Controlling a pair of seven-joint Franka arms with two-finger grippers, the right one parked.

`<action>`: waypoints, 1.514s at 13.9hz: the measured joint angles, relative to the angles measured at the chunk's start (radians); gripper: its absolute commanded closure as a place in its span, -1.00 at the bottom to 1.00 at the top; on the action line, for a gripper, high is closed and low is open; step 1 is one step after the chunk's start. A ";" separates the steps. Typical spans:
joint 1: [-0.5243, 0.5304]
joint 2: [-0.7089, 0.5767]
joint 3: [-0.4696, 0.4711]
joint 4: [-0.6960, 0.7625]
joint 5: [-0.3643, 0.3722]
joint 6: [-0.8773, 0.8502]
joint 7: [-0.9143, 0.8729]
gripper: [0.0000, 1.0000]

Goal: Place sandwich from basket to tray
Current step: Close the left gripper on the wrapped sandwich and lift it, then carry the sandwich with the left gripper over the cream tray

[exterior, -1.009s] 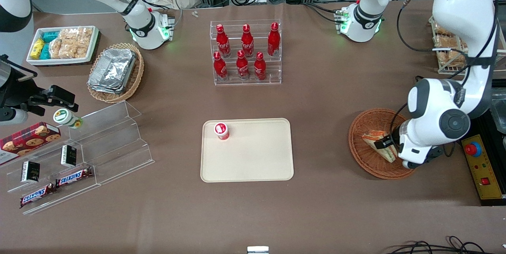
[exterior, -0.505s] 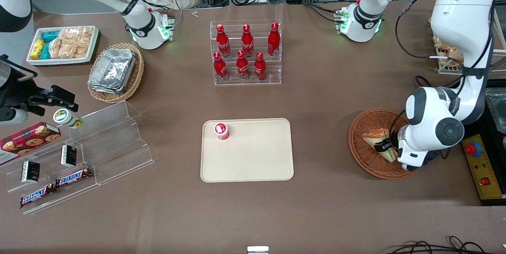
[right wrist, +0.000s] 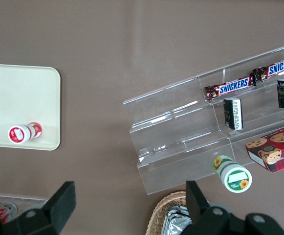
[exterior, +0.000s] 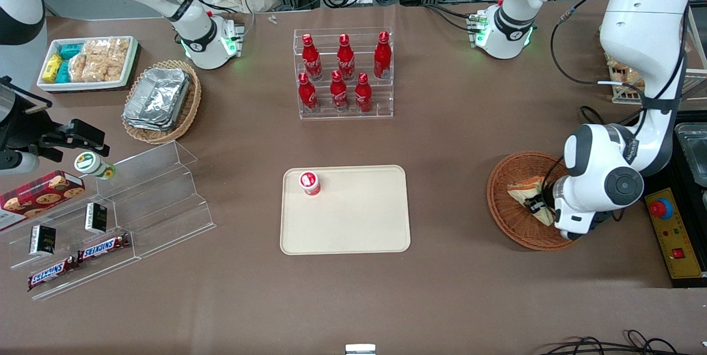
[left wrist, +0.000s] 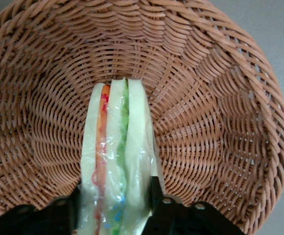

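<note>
The sandwich (exterior: 525, 188), a wedge of pale bread with orange and green layers in clear wrap, is in the round reddish-brown wicker basket (exterior: 511, 225) toward the working arm's end of the table. My left gripper (exterior: 537, 204) is down in the basket, shut on the sandwich. In the left wrist view the sandwich (left wrist: 115, 156) stands on edge between the two black fingers (left wrist: 154, 196), which press both its bread faces, with the basket's weave (left wrist: 220, 98) around it. The cream-beige tray (exterior: 353, 222) lies mid-table, apart from the basket.
A small red-and-white pot (exterior: 310, 183) stands on the tray's corner. A clear rack of red bottles (exterior: 343, 73) is farther from the camera. A yellow box with a red stop button (exterior: 668, 228) lies beside the basket. Clear snack shelves (exterior: 138, 206) stand toward the parked arm's end.
The left arm's wrist has come down into the basket. The sandwich has stayed in place inside the basket.
</note>
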 measured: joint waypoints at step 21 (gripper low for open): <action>-0.138 -0.015 -0.435 0.204 0.081 -0.088 -0.037 1.00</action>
